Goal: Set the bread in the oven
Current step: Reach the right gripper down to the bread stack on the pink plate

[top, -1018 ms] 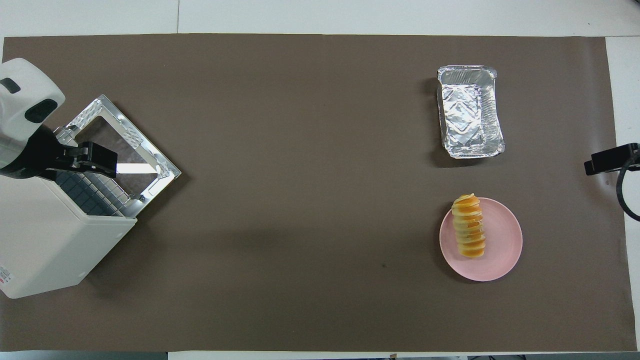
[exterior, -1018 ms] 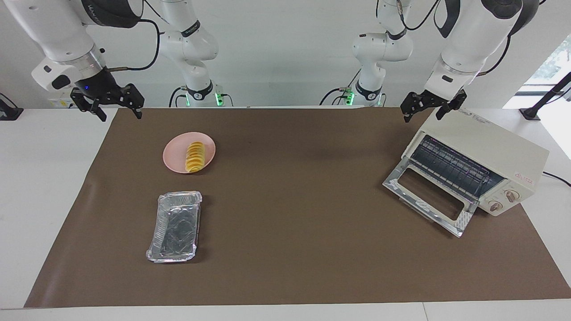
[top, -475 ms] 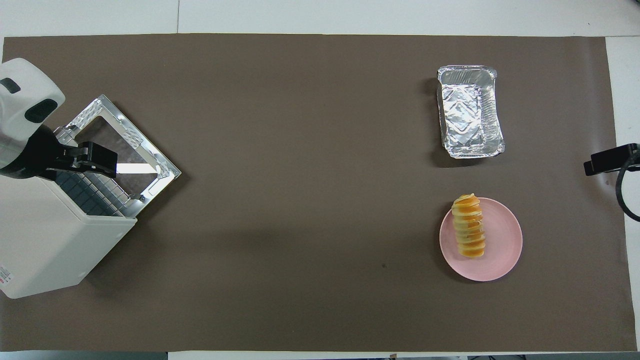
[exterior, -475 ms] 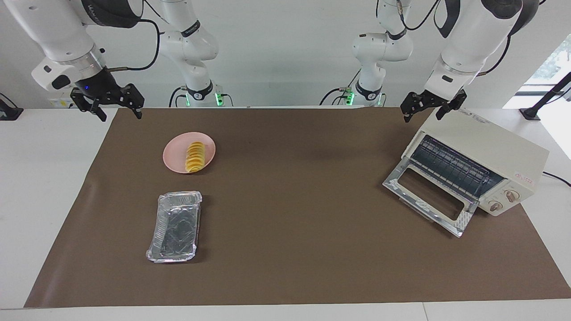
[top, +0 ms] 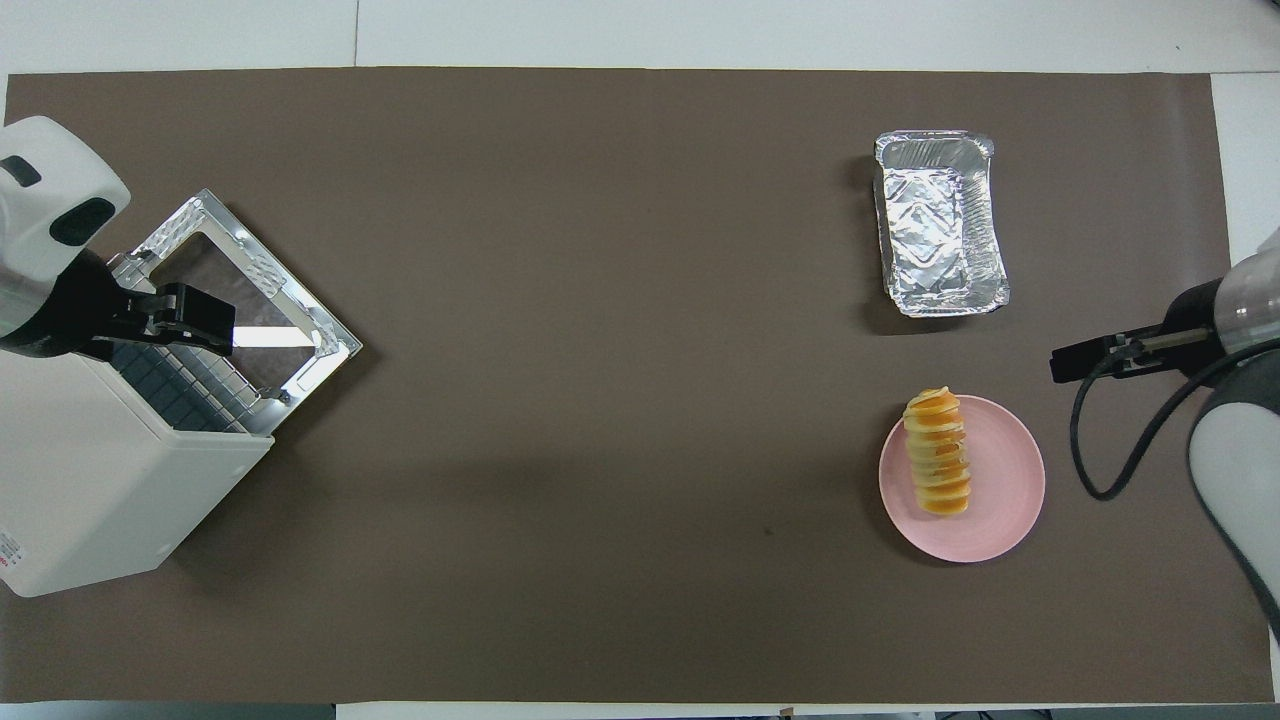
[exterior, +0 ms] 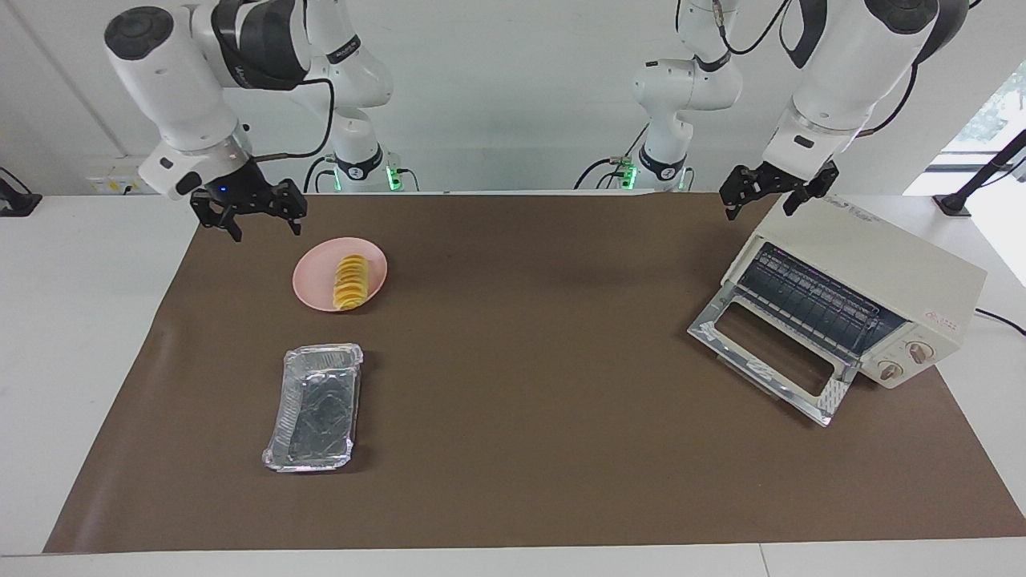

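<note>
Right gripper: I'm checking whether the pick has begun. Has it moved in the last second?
Yes. The right gripper has swung in over the mat's edge toward the pink plate, open and empty.

pink plate [exterior: 317, 282], foil tray [exterior: 314, 406], brown mat [exterior: 521, 417]

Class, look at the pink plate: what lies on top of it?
Only the bread lies on the pink plate, lengthwise, off-centre. The patch of plate beneath the loaf is covered and cannot be seen.
</note>
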Tool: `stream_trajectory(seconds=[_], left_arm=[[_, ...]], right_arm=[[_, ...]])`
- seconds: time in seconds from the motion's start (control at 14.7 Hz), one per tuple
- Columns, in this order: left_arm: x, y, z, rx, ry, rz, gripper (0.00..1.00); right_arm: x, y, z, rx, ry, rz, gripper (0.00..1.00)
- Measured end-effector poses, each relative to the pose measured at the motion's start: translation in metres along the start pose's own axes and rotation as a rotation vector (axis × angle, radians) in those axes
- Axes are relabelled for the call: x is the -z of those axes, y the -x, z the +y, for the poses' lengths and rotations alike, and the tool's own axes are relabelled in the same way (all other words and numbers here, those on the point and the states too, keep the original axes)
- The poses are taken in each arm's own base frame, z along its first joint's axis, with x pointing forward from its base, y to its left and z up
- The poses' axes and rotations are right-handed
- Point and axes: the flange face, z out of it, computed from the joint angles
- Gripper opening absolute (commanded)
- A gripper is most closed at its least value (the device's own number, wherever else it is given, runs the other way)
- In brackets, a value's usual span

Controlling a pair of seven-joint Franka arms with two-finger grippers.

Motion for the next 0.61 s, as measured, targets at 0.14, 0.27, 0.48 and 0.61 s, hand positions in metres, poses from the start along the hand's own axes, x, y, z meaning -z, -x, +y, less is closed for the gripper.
stream_trajectory(seconds=[0.14,0.27,0.48,0.61], left_arm=[[0.000,0.000,0.000,0.000,0.000,0.000,1.00],[0.000,0.000,0.000,0.000,0.000,0.000,1.00],[0.000,0.000,0.000,0.000,0.000,0.000,1.00],[0.000,0.000,0.000,0.000,0.000,0.000,1.00]], right_arm=[[-0.026,0.002,-0.025,0.010,0.003,0.002,1.00],[-0.056,0.003,-0.038,0.023,0.006,0.027,1.00],[-0.108,0.012,-0.037,0.022,0.008,0.062,1.00],[-0.139,0.022,-0.037,0.024,0.009,0.087,1.00]])
